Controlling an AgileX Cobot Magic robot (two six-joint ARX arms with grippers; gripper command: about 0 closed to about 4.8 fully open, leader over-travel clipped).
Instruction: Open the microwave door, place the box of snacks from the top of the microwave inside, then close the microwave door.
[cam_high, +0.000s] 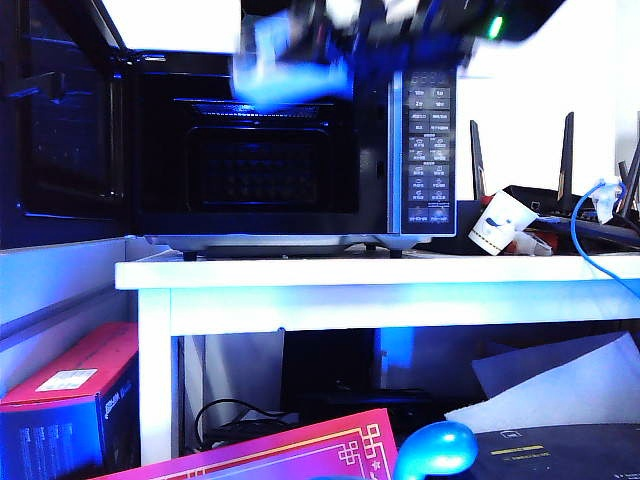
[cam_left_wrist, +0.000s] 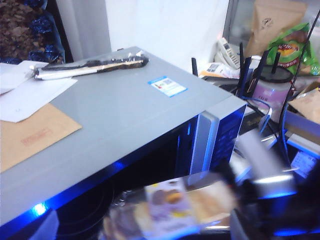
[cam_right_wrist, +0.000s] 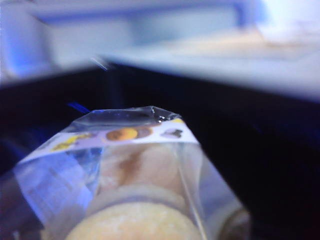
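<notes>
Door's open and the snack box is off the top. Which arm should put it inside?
Right. Its tool already carries the box of snacks in front of the microwave opening, with the microwave door swung wide. The left tool isn't visible, above the microwave top.

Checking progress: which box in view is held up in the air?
The box of snacks, clear-wrapped, held by the right gripper at the open microwave's upper front; the red box and pink box lie below the table. Left gripper out of view.

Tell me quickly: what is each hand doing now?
Left hand: not in view.
Right hand: closed on the box of snacks, in front of the open microwave.
</notes>
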